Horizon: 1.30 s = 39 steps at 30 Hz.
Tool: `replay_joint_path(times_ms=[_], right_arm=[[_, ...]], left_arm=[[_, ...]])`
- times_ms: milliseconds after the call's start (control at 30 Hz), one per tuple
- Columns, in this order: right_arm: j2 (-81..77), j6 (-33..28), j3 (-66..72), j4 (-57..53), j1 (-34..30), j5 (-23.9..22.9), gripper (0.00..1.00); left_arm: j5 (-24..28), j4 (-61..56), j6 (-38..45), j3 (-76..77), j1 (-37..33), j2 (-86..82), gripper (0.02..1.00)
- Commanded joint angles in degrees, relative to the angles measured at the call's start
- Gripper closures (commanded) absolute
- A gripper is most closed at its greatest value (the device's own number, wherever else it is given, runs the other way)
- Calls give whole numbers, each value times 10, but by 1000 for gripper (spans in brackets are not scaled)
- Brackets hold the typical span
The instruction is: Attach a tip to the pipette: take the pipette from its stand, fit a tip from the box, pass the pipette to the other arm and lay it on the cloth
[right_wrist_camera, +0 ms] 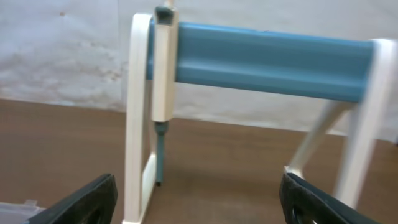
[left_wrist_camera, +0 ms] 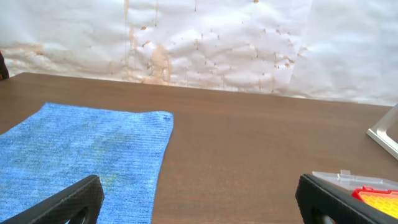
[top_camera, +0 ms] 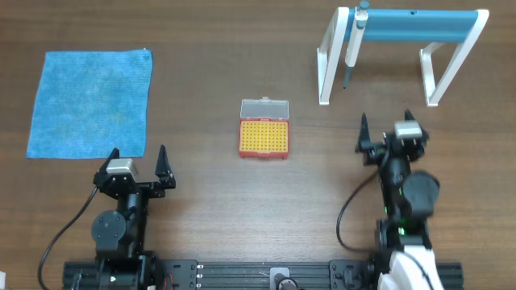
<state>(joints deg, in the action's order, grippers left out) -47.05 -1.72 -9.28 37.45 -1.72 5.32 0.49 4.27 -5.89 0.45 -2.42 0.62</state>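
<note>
Top view: the left end effector (top_camera: 139, 159) sits well above the brown bench (top_camera: 242, 217) with its two fingers spread wide and nothing between them. The blue cloth (top_camera: 90, 105) lies flat just ahead of it and a little to its left. The tip box (top_camera: 264, 138), orange with its clear lid folded back, stands ahead and well to its right, roughly midway between the two arms. The right end effector (top_camera: 387, 129) is also released, jaws apart and empty. The pipette (top_camera: 355, 44) hangs upright at the left end of the stand (top_camera: 411, 24), a blue bar on white legs, ahead of this end effector and apart from it.

In the left wrist view the cloth (left_wrist_camera: 81, 155) reaches up to the open left end effector (left_wrist_camera: 199, 205). The tip box (left_wrist_camera: 360, 190) sits beside the opposite finger.

In the right wrist view the pipette (right_wrist_camera: 163, 68) hangs against the stand's white leg, ahead of the right end effector (right_wrist_camera: 199, 205). The stand's blue bar (right_wrist_camera: 267, 59) runs across above the open jaws.
</note>
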Motion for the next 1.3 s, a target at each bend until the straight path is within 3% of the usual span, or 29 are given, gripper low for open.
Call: replay_joint_path(times_ms=[33, 167, 300, 333, 433, 1300], right_arm=[[-228, 16, -80, 179, 24, 10, 156], [-377, 21, -178, 220, 24, 9, 156], [-433, 54, -224, 221, 42, -5, 156], [-441, 89, -229, 220, 48, -38, 156], [-447, 87, -232, 219, 48, -85, 156], [-516, 50, -290, 218, 49, -77, 156]], left_arm=[[3, 3, -3, -1, 2, -3, 23], [3, 3, -3, -1, 2, -3, 23], [3, 3, -3, -1, 2, -3, 20], [3, 3, -3, -1, 2, -3, 20], [3, 3, -3, -1, 2, -3, 20], [3, 3, -3, -1, 2, -3, 20]])
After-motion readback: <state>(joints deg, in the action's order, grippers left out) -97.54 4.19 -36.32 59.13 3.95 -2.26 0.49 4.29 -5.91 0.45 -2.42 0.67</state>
